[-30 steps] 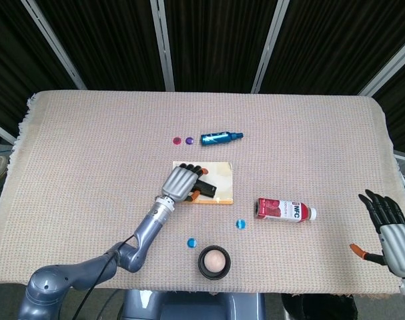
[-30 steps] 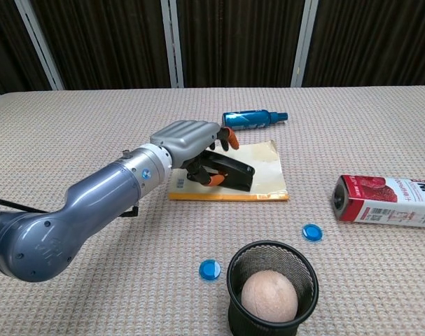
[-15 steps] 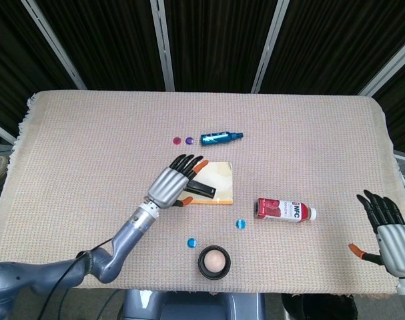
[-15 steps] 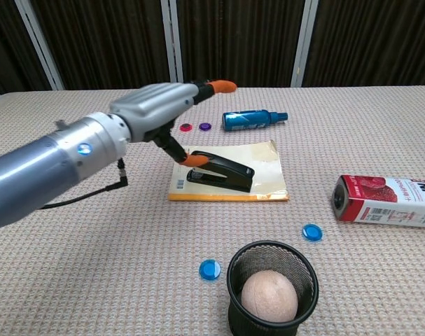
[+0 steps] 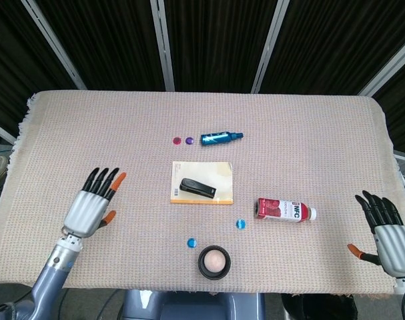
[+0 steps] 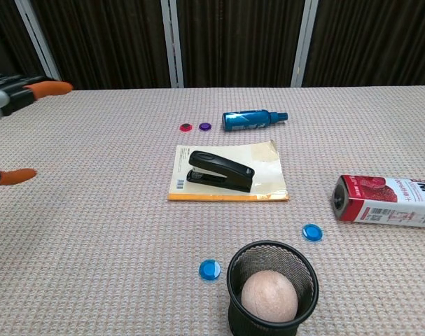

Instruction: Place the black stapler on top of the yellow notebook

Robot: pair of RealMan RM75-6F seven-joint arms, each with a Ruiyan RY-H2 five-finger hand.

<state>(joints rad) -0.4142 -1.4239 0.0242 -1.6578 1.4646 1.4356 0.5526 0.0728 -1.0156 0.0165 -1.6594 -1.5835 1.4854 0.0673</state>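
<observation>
The black stapler point(image 5: 198, 188) point(image 6: 220, 170) lies flat on the yellow notebook point(image 5: 219, 175) point(image 6: 267, 157) near the middle of the table. My left hand point(image 5: 92, 204) is far to the left of it, open with fingers spread and nothing in it; in the chest view only its orange fingertips point(image 6: 50, 88) show at the left edge. My right hand point(image 5: 387, 235) hangs open at the table's right front corner, holding nothing.
A blue spray bottle point(image 5: 221, 138) and two small discs, one red and one purple, lie behind the notebook. A red NFC bottle point(image 5: 285, 210) lies to the right. Two blue discs point(image 5: 241, 224) point(image 5: 191, 243) and a black mesh cup holding a ball point(image 5: 214, 261) sit in front.
My left hand let go of the stapler, lifted off the notebook and drew back far to the left. The stapler stays on the notebook. The right hand barely moved.
</observation>
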